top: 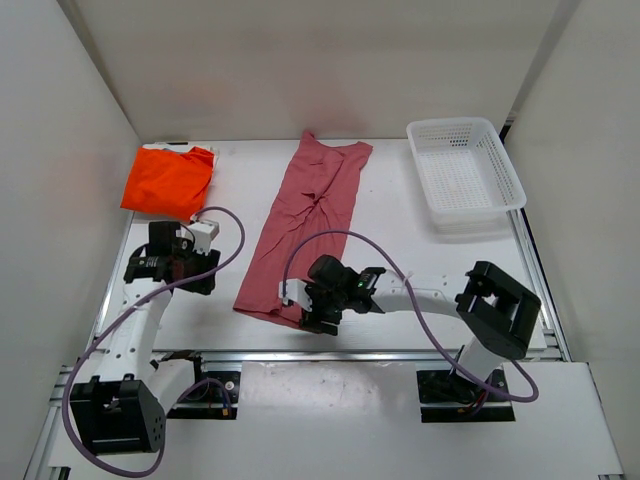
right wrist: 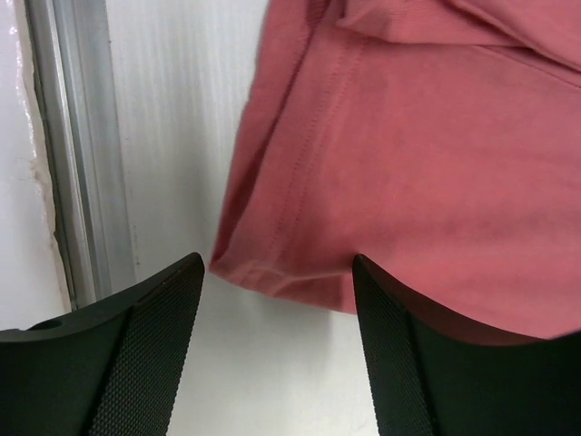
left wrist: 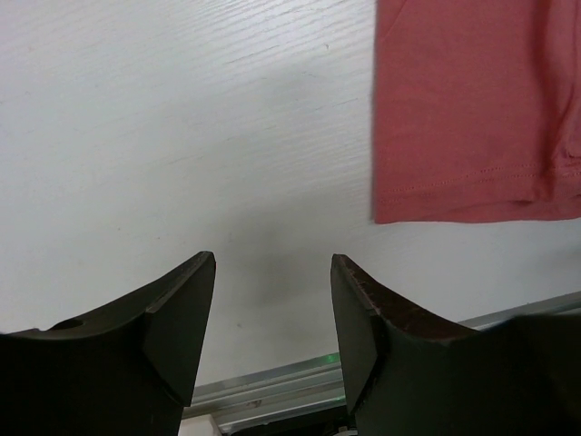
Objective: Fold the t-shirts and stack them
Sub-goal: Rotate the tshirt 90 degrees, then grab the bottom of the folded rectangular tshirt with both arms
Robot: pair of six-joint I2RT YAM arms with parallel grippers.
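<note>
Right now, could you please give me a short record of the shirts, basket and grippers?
pinkish-red shirt: folded into a long strip, centre of the table
orange shirt: folded, far left corner
basket: white mesh, far right
left gripper: open, over bare table
right gripper: open, at the strip's near corner, not gripping

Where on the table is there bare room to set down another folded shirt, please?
Bare table lies between the orange shirt and the red shirt, with another strip between the red shirt and the basket. It is crowded at the red shirt's near hem, where the right gripper sits.
</note>
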